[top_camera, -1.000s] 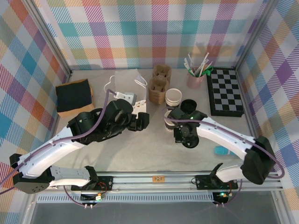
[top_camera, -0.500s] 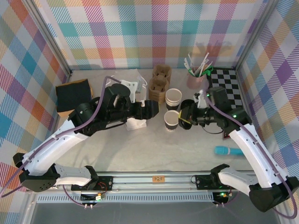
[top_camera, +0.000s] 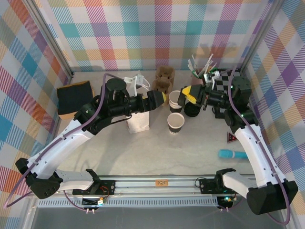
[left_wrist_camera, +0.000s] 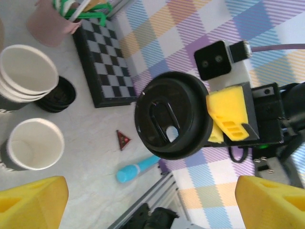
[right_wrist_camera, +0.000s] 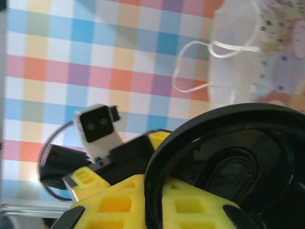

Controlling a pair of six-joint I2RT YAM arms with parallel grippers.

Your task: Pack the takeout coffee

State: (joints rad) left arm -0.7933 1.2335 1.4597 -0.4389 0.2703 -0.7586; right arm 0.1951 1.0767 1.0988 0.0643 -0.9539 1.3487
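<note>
- Near the middle of the table (top_camera: 143, 152), upright on the bare surface: a paper cup (top_camera: 175, 123), white at the rim and dark below, mouth open and uncovered.
- Just left of the cup, a white paper bag (top_camera: 138, 122) with string handles, close to it but not touching.
- Just behind the cup, a stack of white cups (top_camera: 175, 99); beside that, a low pile of black lids (left_wrist_camera: 59, 95) on the table.
- Up in the air, behind and to the right of the cup — a single black lid (left_wrist_camera: 167, 119), pinched at its rim by the right gripper (top_camera: 189, 94).
- Right gripper closed on that lid, one yellow finger (right_wrist_camera: 190, 205) on each side of the rim; top face and sip hole turned toward the left wrist camera.
- Facing it from the left, the left gripper (top_camera: 161, 98): spread wide, nothing between the yellow fingertips (left_wrist_camera: 31, 202), aimed at the held lid and clear of it.
- Both grippers raised off the table, neither touching the cup.
- Along the back: a cardboard cup carrier (top_camera: 163, 78), a pink pot of utensils (top_camera: 197, 82) and a checkered board (left_wrist_camera: 107, 62) lying flat.
- Far left, a black pad (top_camera: 75, 97) on a brown base.
- Toward the near right — a teal pen-like stick (top_camera: 232, 154) and a small red triangle (top_camera: 231, 138), both well apart from the cup.
</note>
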